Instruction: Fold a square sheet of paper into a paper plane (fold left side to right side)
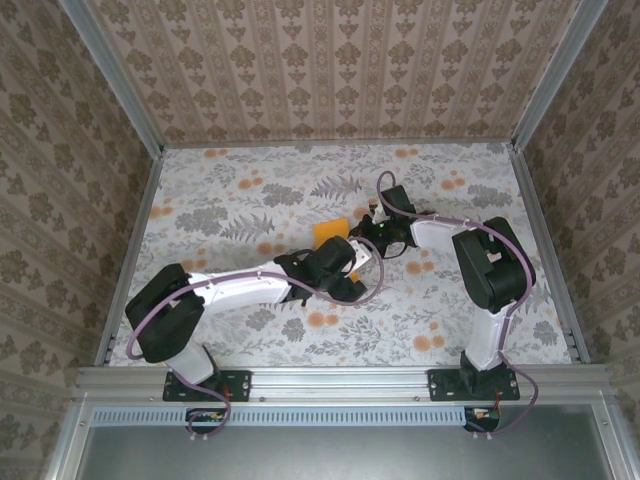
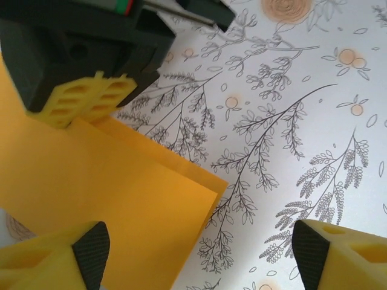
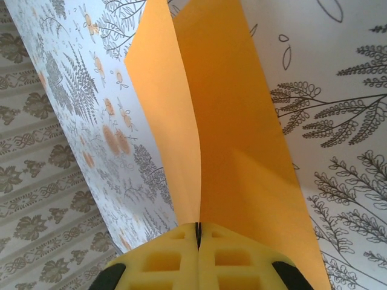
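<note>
The square sheet of paper [image 1: 330,234] is bright orange and lies mid-table, folded into two layers whose edges do not quite line up. It is a doubled sheet, not a dart-shaped paper plane. In the left wrist view the paper [image 2: 109,181] spreads from the left, its corner between my left gripper's [image 2: 202,257] wide open jaws, with nothing gripped. In the top view my left gripper [image 1: 350,258] hovers just in front of the sheet. My right gripper [image 3: 198,228] is shut on the paper's [image 3: 236,121] right edge, and the two layers spread apart beyond its fingertips. Its yellow fingers [image 2: 84,103] pinch the sheet from the right.
The floral tabletop [image 1: 250,190] is fenced by patterned walls and aluminium rails [image 1: 135,230]. Both arms meet close together at the centre, and the right arm's cable [image 1: 470,225] loops above it. Open table lies to the left, the back and the front right.
</note>
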{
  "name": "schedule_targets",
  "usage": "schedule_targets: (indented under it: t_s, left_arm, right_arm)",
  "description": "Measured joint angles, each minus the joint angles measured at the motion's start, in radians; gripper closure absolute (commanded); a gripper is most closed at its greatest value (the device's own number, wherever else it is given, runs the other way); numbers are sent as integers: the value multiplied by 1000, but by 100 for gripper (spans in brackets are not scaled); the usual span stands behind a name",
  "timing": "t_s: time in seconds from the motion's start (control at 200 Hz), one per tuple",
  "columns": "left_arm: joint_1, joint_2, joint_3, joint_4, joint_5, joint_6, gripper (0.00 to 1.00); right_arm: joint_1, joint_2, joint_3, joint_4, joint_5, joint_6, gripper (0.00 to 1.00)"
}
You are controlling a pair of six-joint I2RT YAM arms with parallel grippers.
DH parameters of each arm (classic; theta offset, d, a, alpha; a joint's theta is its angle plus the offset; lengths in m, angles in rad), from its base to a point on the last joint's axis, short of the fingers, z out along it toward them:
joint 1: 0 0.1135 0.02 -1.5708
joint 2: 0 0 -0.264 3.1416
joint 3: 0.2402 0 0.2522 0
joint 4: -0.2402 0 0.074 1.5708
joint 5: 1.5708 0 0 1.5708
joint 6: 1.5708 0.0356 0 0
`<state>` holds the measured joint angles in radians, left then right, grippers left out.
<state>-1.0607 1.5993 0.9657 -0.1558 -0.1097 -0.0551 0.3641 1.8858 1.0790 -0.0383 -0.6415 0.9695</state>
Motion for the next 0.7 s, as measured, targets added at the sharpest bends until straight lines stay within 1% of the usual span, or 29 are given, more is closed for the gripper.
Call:
schedule_targets:
  t_s: [0.075, 0.165, 0.345, 0.7]
  left_arm:
    - [-19, 0, 0, -1, -19, 6, 5]
    - [-41, 0, 0, -1, -47, 7, 0]
    - [-61, 19, 10, -6, -109, 8, 0]
    - [-92, 130, 71, -31, -239, 15, 0]
  right_arm:
    - [0, -4, 6, -11, 0, 2, 87]
    - [0, -9, 15, -24, 0, -1, 86]
    - [0, -18, 34, -39, 0, -2, 85]
    - [5, -18, 42, -50, -3, -5, 86]
